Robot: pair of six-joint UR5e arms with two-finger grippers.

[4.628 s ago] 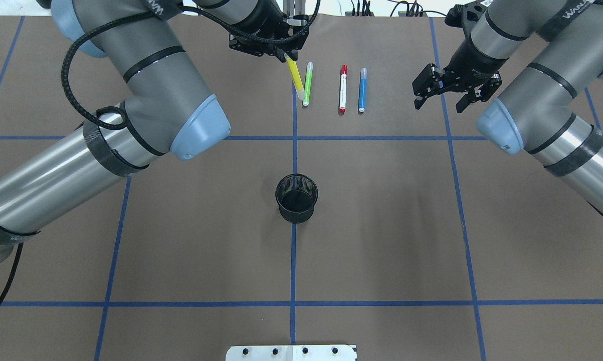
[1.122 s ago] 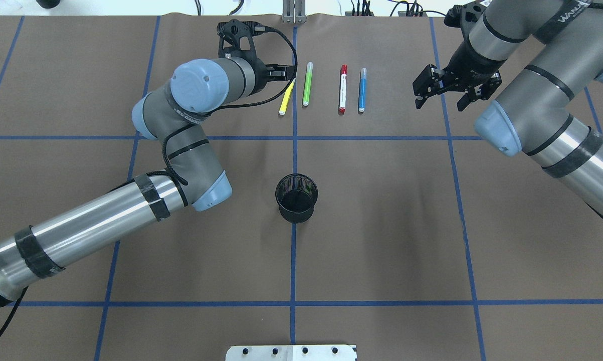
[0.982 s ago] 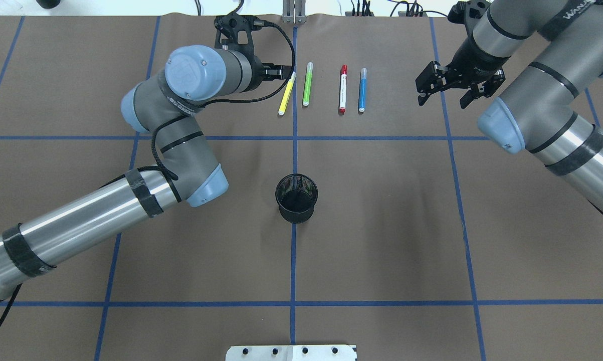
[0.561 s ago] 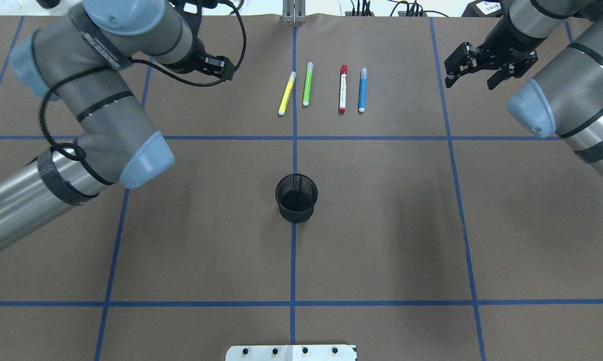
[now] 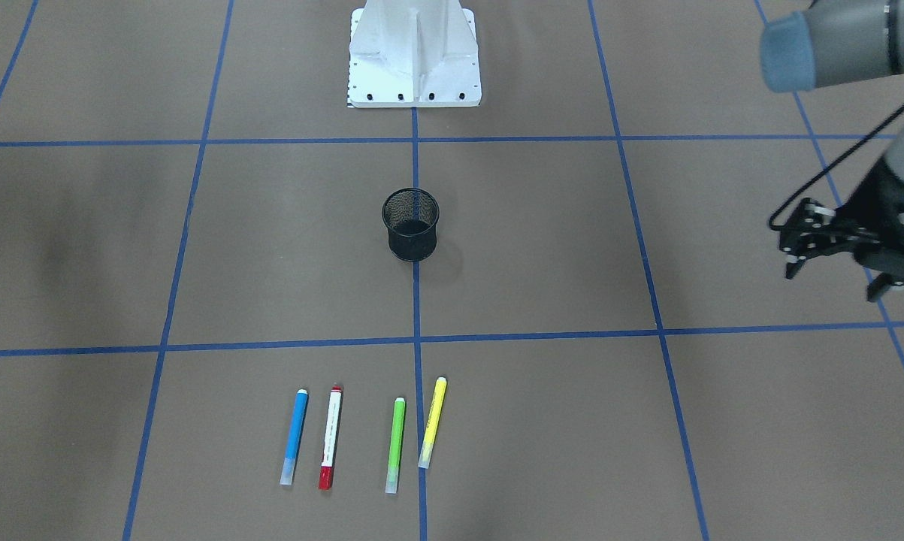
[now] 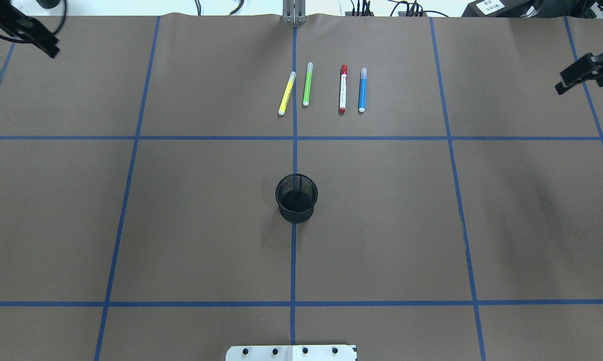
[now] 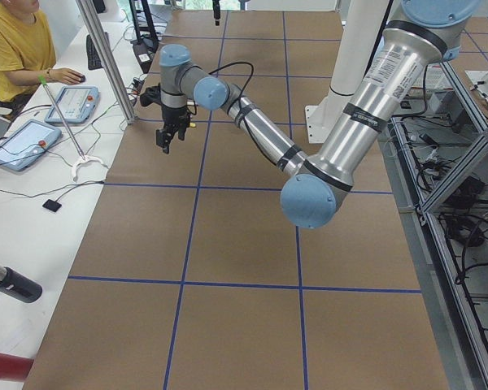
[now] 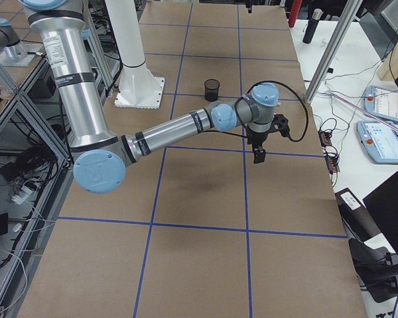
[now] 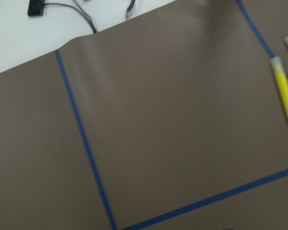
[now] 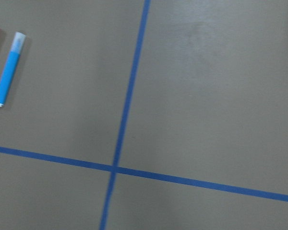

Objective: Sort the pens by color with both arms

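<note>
Four pens lie in a row at the table's far side: yellow (image 6: 286, 93), green (image 6: 308, 83), white with a red cap (image 6: 342, 89) and blue (image 6: 362, 89). The yellow one is slightly slanted. They also show in the front-facing view: blue (image 5: 294, 436), red-capped (image 5: 330, 437), green (image 5: 395, 444), yellow (image 5: 432, 422). My left gripper (image 6: 33, 37) is open and empty at the far left corner, well away from the pens. My right gripper (image 6: 582, 80) is open and empty at the right edge. The left wrist view shows the yellow pen (image 9: 285, 93). The right wrist view shows the blue pen (image 10: 7, 72).
A black mesh cup (image 6: 296, 197) stands upright at the table's middle on the blue centre line. The white metal base (image 5: 414, 52) is at the robot's side. Blue tape lines grid the brown table (image 6: 431, 225). An operator sits beyond the table's far edge.
My left gripper let go of the yellow pen beside the green one, then swung away to the far left. My right arm drew back to the right edge.
</note>
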